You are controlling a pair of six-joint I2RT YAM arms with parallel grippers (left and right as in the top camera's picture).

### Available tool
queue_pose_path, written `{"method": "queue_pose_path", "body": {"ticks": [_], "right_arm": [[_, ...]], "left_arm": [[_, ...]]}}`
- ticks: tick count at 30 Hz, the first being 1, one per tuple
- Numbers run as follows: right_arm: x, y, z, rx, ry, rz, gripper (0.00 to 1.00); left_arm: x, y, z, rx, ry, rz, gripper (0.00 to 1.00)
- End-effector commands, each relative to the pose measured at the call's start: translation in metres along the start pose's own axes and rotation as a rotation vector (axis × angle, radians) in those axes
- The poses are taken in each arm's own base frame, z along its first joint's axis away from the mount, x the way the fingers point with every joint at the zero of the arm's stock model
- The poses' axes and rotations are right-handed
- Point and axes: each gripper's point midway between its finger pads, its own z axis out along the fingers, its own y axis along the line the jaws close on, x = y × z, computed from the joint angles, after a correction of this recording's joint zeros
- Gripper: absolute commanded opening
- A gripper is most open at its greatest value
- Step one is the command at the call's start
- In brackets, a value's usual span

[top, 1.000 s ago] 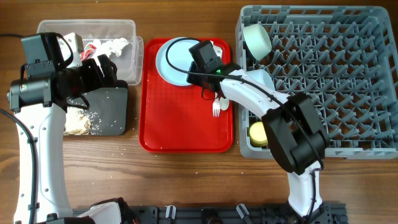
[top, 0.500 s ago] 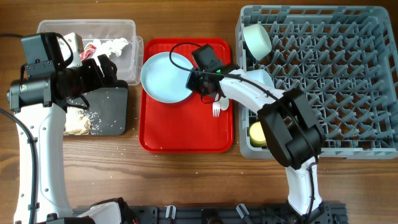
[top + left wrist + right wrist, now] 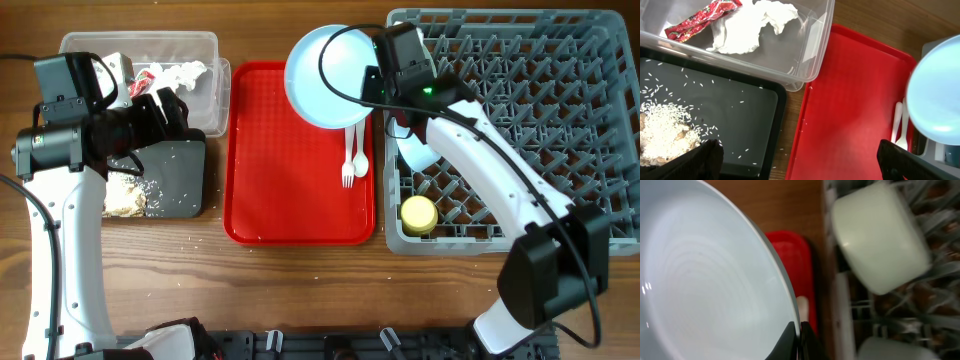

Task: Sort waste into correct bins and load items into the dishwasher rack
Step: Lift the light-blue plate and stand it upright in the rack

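**A:** Where's the pale blue plate (image 3: pixel 325 75)?

**B:** Up off the table, over the far right corner of the red tray (image 3: pixel 290 190). The right gripper (image 3: pixel 375 82) has it by the right rim, jaws pinched on the edge.

**A:** And the dishwasher rack (image 3: pixel 500 16)?

**B:** Straight to the plate's right, just beside it. The plate looks roughly flat, so I'd guess it must tip on edge to sit between pegs.

**A:** Anything in the way?

**B:** 3 things along the rack's left side: the pale green bowl (image 3: pixel 880 235) at the far corner, close to the rim, then the light blue bowl (image 3: pixel 415 152) and the yellow cup (image 3: pixel 418 212) nearer. The fork (image 3: pixel 347 172) and spoon (image 3: pixel 360 160) lie on the tray. The left gripper (image 3: pixel 168 108), fingers spread and empty, hangs over the black tray (image 3: pixel 185 175), well apart.
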Motion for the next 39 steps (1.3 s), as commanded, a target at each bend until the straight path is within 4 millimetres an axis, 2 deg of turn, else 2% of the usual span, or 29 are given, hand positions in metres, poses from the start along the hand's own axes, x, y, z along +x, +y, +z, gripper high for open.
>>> {"method": "queue_pose_path", "body": {"ticks": [1, 4, 8, 13, 15, 18, 20, 24, 28, 30, 34, 39], "right_arm": [[-0.034, -0.032, -0.037, 0.173, -0.150, -0.094, 0.04], [-0.052, -0.055, -0.063, 0.311, -0.229, -0.144, 0.04], [-0.072, -0.092, -0.110, 0.537, -0.324, -0.195, 0.04], [-0.082, -0.133, -0.152, 0.850, -0.367, -0.244, 0.04], [-0.085, -0.149, -0.162, 0.935, -0.377, -0.220, 0.04], [-0.087, -0.171, -0.165, 0.988, -0.357, -0.193, 0.04], [-0.087, -0.184, -0.160, 1.002, -0.319, -0.203, 0.04], [-0.083, -0.194, -0.139, 0.972, -0.246, -0.245, 0.04], [-0.078, -0.194, -0.111, 0.980, -0.200, -0.280, 0.04], [-0.074, -0.190, -0.083, 0.962, -0.166, -0.310, 0.04], [-0.064, -0.191, -0.047, 0.972, -0.119, -0.341, 0.04], [-0.057, -0.184, -0.020, 0.913, -0.097, -0.351, 0.04]], "left_arm": [[-0.003, 0.002, 0.000, -0.005, -0.007, 0.016, 1.00], [-0.003, 0.002, 0.000, -0.005, -0.007, 0.016, 1.00], [-0.003, 0.002, 0.000, -0.005, -0.007, 0.016, 1.00], [-0.003, 0.002, 0.000, -0.005, -0.007, 0.016, 1.00], [-0.003, 0.002, 0.000, -0.005, -0.007, 0.016, 1.00], [-0.003, 0.002, 0.000, -0.005, -0.007, 0.016, 1.00], [-0.003, 0.002, 0.000, -0.005, -0.007, 0.016, 1.00], [-0.003, 0.002, 0.000, -0.005, -0.007, 0.016, 1.00], [-0.003, 0.002, 0.000, -0.005, -0.007, 0.016, 1.00], [-0.003, 0.002, 0.000, -0.005, -0.007, 0.016, 1.00], [-0.003, 0.002, 0.000, -0.005, -0.007, 0.016, 1.00], [-0.003, 0.002, 0.000, -0.005, -0.007, 0.016, 1.00]]}}
